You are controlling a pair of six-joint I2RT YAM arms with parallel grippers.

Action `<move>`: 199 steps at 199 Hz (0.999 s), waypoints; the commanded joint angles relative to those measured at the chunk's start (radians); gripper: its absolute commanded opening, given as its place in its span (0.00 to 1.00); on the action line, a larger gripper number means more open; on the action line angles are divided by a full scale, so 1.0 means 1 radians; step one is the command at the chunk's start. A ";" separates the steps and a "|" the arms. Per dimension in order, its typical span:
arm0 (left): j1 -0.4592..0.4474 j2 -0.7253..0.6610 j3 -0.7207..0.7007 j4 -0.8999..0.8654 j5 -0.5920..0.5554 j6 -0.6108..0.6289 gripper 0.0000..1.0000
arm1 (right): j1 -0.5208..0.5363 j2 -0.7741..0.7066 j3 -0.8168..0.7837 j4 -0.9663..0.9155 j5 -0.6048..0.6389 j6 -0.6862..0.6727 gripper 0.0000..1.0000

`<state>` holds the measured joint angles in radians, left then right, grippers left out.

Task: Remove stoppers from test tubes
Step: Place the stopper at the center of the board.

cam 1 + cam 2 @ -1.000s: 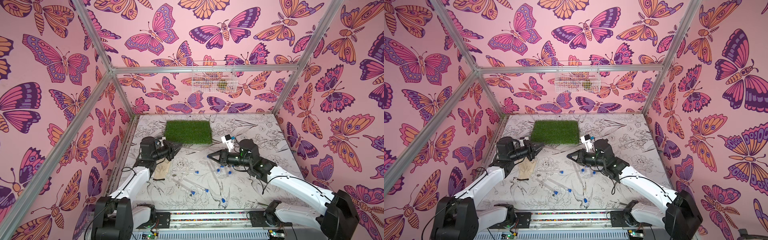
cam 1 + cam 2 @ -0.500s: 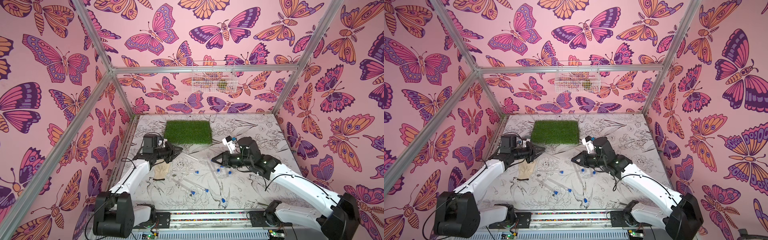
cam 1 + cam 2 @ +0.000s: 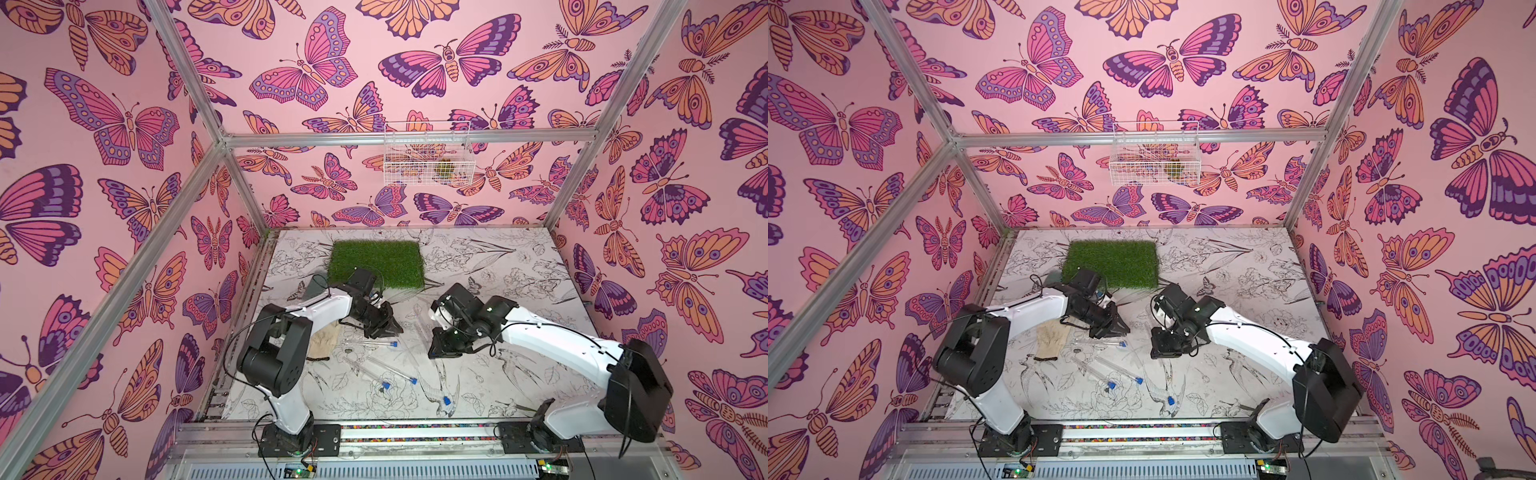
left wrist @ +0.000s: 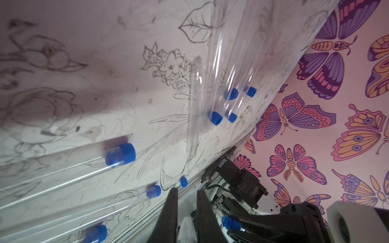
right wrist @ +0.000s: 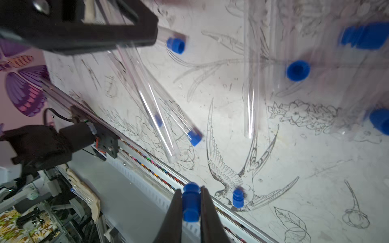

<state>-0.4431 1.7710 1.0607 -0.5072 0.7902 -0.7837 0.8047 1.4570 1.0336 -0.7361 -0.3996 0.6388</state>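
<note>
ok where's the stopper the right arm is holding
In the right wrist view the stopper is pinched in the right pincer, held above the table's middle, just right of the left pincer.

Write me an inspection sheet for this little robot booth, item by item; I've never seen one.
Surface: white table printed with line drawings of birds and flowers.
Job's things: clear tubes lie scattered on it, some with stoppers in; a loose stopper sits on a bird drawing.
Clutter: pale glove beside the left arm; green grass mat at the back.
End effectors: left end effector shut, apparently on a clear tube; right end effector shut on a blue stopper.
Cables: black cables loop along both arms.
Surroundings: pink butterfly walls, metal frame, wire basket on the back wall.
</note>
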 commanded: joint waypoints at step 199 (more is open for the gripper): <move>-0.054 0.213 0.120 -0.072 -0.057 0.093 0.00 | 0.069 0.329 0.156 -0.039 0.082 -0.087 0.37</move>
<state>-0.4877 1.9553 1.1610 -0.5549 0.7483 -0.7067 0.8692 1.7859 1.1477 -0.7460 -0.3470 0.5713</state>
